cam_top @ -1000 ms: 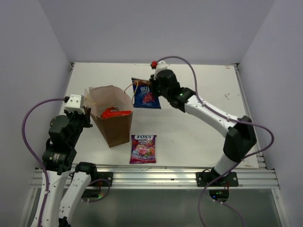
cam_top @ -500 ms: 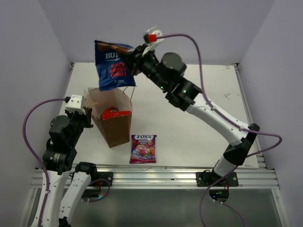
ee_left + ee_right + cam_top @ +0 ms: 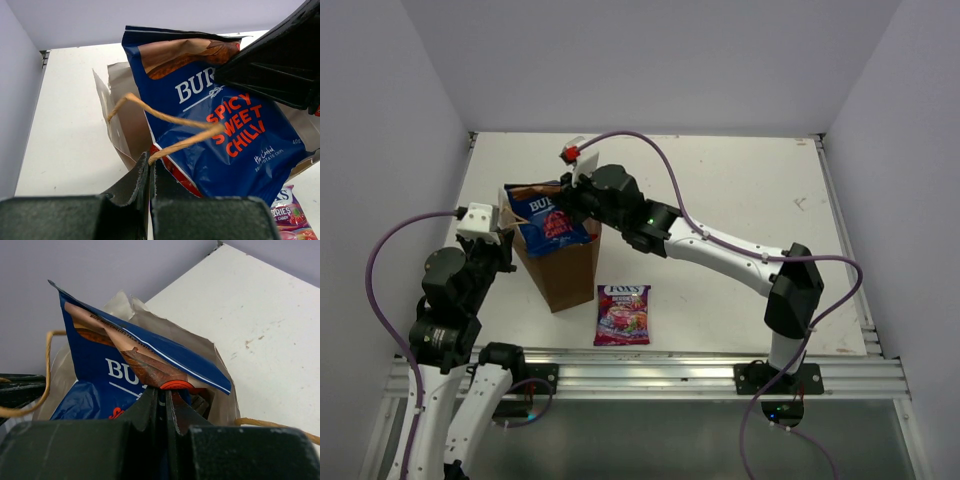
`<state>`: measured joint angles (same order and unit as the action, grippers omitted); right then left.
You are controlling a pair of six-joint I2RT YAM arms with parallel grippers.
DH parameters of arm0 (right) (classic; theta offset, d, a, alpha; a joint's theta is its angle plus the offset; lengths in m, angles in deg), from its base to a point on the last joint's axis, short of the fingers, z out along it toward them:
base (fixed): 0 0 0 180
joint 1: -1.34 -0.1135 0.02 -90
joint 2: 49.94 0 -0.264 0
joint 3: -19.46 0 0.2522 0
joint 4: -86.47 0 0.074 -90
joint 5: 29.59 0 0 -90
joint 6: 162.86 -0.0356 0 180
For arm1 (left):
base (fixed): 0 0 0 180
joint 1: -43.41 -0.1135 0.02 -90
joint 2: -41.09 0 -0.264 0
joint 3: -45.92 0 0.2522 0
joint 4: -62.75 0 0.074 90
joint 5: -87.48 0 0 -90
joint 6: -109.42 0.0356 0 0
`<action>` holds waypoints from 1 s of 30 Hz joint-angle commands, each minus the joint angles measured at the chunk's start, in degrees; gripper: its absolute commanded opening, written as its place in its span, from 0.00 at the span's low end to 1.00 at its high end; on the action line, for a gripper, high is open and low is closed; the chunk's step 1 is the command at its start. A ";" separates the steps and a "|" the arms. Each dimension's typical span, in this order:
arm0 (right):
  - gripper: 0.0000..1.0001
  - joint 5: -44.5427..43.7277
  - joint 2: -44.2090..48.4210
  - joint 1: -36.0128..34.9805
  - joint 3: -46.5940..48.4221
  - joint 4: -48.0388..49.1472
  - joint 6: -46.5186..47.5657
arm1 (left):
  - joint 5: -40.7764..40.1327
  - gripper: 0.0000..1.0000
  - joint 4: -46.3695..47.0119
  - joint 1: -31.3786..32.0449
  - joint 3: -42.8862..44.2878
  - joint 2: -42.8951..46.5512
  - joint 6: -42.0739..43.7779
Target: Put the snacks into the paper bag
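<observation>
We find the Fox's packet lying flat on the worktop, its long axis running near to far, just beside the near corner of the paper bag. The left end effector is pinched tight on the bag's string handle. The blue Burts packet sits partly inside the bag mouth, long axis tilted, top seam towards the rear left, clamped in the right end effector. The left wrist and top views show a red packet beneath it

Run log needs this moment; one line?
right hand: shut on Burts bag at paper bag mouth | left hand: shut on handle | Fox's bag: table
</observation>
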<state>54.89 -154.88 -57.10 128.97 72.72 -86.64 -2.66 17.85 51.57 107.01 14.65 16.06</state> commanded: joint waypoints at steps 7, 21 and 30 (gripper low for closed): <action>0.60 0.51 1.94 -1.33 3.83 -4.66 5.42 | 1.20 0.00 3.19 0.71 0.31 1.21 0.54; 0.90 -18.55 31.70 -7.22 -20.00 -7.47 5.44 | 1.11 0.00 3.27 0.89 -0.13 1.83 0.37; 0.92 -20.58 35.16 -7.22 -47.38 -7.23 -11.52 | 1.90 0.00 3.01 0.98 0.22 1.74 0.19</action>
<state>36.47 -118.32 -64.16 87.00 67.36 -90.81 -2.03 17.83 52.19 106.69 15.79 16.04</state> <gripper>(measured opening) 0.914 0.015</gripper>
